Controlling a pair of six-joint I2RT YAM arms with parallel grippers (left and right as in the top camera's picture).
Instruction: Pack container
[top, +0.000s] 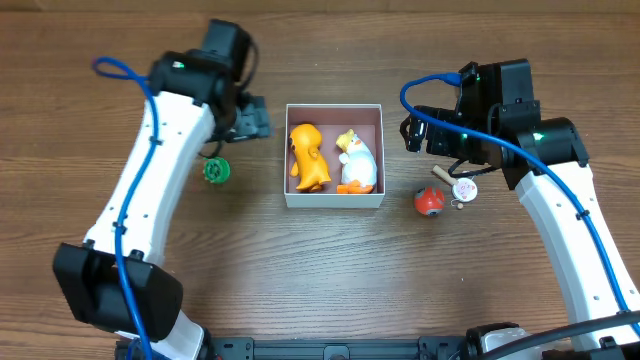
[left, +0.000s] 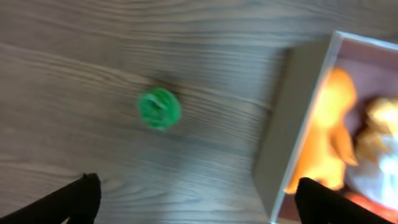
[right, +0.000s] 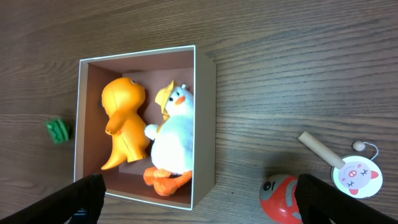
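container (top: 333, 200) is sitting near the middle of the table (top: 330, 290), open side up, with white walls outside and dull maroon-brown inside.

far left: left gripper (top: 252, 118) is hovering over bare wood just left of the container's upper-left corner. its wrist view is showing the fingers spread wide with nothing between them. green toy (top: 216, 171), small and roundish, is lying on the table below that gripper in the overhead view, clear of the container's left wall. the wrist view is blurring it, so finer shape is not readable.

inside the container: orange figure (top: 308, 156) is lying in the left half, head toward the top of the overhead view. white duck (top: 357, 160), with a yellow cap and orange feet, is lying in the right half, a small gap from the orange figure's side. both are lying within the walls.

right side: right gripper (top: 415, 132) is hanging over bare wood near the container's upper-right corner, fingers spread and gripping nothing. red ball toy (top: 429, 201) is resting near the container's lower-right corner, not touching it. pig-face rattle (top: 463, 187), with a wooden handle and a bead on a string, is lying just right of the red toy, a narrow gap showing between them.
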